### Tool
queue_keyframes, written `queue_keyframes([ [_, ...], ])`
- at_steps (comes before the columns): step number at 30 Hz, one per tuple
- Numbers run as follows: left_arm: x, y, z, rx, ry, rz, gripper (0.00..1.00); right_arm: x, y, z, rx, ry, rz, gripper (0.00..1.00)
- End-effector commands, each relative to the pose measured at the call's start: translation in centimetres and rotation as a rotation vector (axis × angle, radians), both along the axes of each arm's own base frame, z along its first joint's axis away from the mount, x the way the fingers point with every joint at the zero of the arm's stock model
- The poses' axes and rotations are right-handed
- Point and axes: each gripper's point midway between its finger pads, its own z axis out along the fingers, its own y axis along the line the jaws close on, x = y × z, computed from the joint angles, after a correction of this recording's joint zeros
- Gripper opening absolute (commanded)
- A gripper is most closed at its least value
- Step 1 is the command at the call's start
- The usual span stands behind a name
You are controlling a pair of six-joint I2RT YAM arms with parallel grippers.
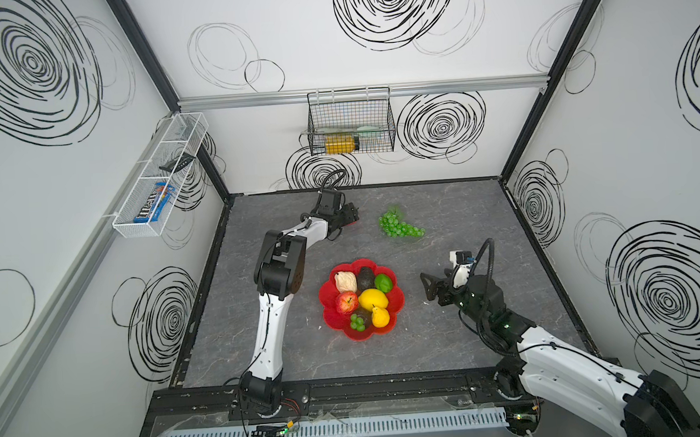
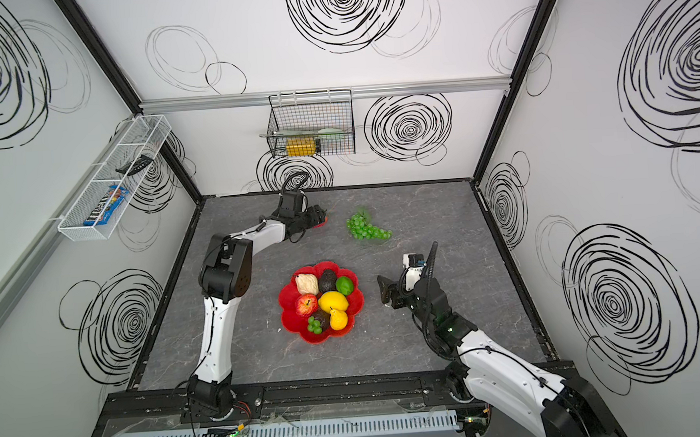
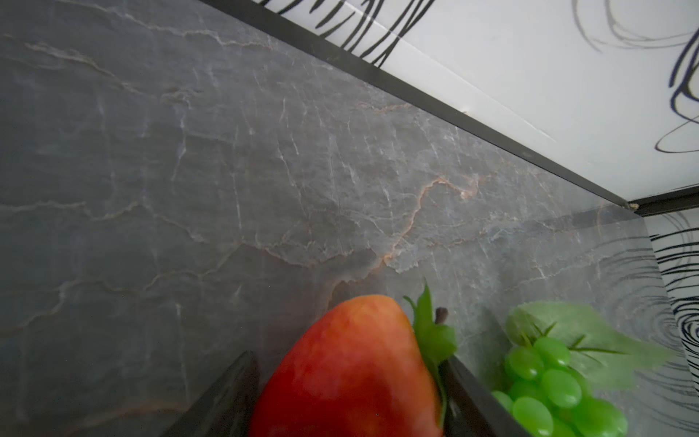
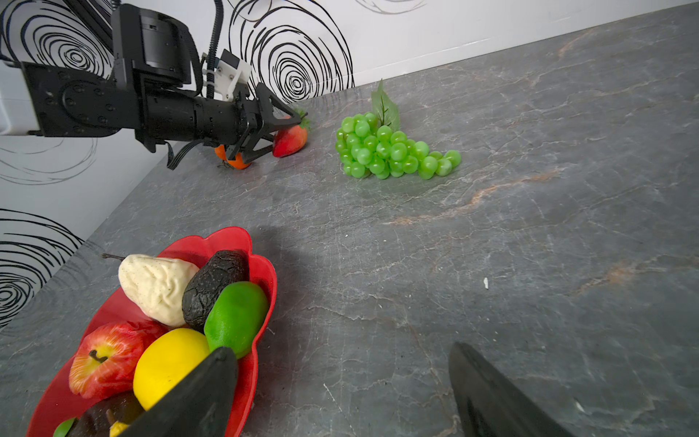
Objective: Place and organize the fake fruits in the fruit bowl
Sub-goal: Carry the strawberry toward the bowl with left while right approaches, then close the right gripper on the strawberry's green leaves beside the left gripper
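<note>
A strawberry point(image 3: 351, 367) lies on the grey table near the back wall, and my left gripper point(image 3: 348, 357) is shut on it, one finger on each side. In both top views only a sliver of that strawberry point(image 1: 352, 224) point(image 2: 323, 223) shows past the left gripper point(image 1: 354, 217) point(image 2: 321, 217). An orange point(image 4: 236, 160) sits just behind that gripper. A large bunch of green grapes point(image 1: 399, 227) point(image 4: 389, 151) lies right of it. The red fruit bowl point(image 1: 333, 316) point(image 4: 234, 238) holds a cream lumpy piece, avocado, lime, apple, lemon, pear and small grapes. My right gripper point(image 1: 427, 287) point(image 4: 342, 350) hovers open beside the bowl's right rim, empty.
A black wire basket point(image 1: 350, 121) with a yellow bottle point(image 1: 341, 143) hangs on the back wall. A white mesh tray point(image 1: 158, 173) with a candy pack is fixed to the left wall. Walls close the table on three sides.
</note>
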Motion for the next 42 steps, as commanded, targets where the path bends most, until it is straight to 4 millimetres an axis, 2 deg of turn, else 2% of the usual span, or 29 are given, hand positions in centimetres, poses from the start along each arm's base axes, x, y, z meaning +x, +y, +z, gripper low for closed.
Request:
queue_keyframes([
  [1,0.0,-1.4,7.0,-0.093,-0.17,-0.041,0.74,0.2,0.1,0.7,0.025,-0.021,-0.004,0.92],
  [5,-3.5,-1.5,10.9,-0.132,-0.243,-0.087,0.73,0.4,0.4,1.6,0.043,-0.003,0.004,0.91],
  [10,-9.9,-2.1,14.3,-0.153,-0.315,-0.166,0.73,0.4,2.1,4.4,0.091,0.021,0.072,0.89],
  [14,-15.7,-2.7,15.8,-0.173,-0.359,-0.219,0.73,-0.1,4.0,6.5,0.136,0.048,0.165,0.87],
  [18,-21.6,-4.1,16.5,-0.192,-0.414,-0.287,0.73,-0.9,5.8,9.0,0.181,0.052,0.273,0.83],
  [24,-28.2,-6.1,17.6,-0.258,-0.525,-0.379,0.73,-3.2,8.6,12.6,0.206,0.006,0.412,0.74],
  [29,-31.1,-6.7,17.2,-0.293,-0.542,-0.414,0.73,-5.0,11.1,13.6,0.161,-0.001,0.47,0.6],
  [33,-32.4,-6.8,16.4,-0.323,-0.526,-0.435,0.73,-6.1,12.6,13.0,0.133,-0.008,0.507,0.49],
  [37,-33.6,-6.7,15.7,-0.358,-0.513,-0.449,0.73,-5.9,13.4,11.4,0.072,0.029,0.488,0.39],
  [42,-34.6,-6.6,15.1,-0.375,-0.509,-0.466,0.73,-5.0,13.3,10.1,0.02,0.062,0.423,0.36],
])
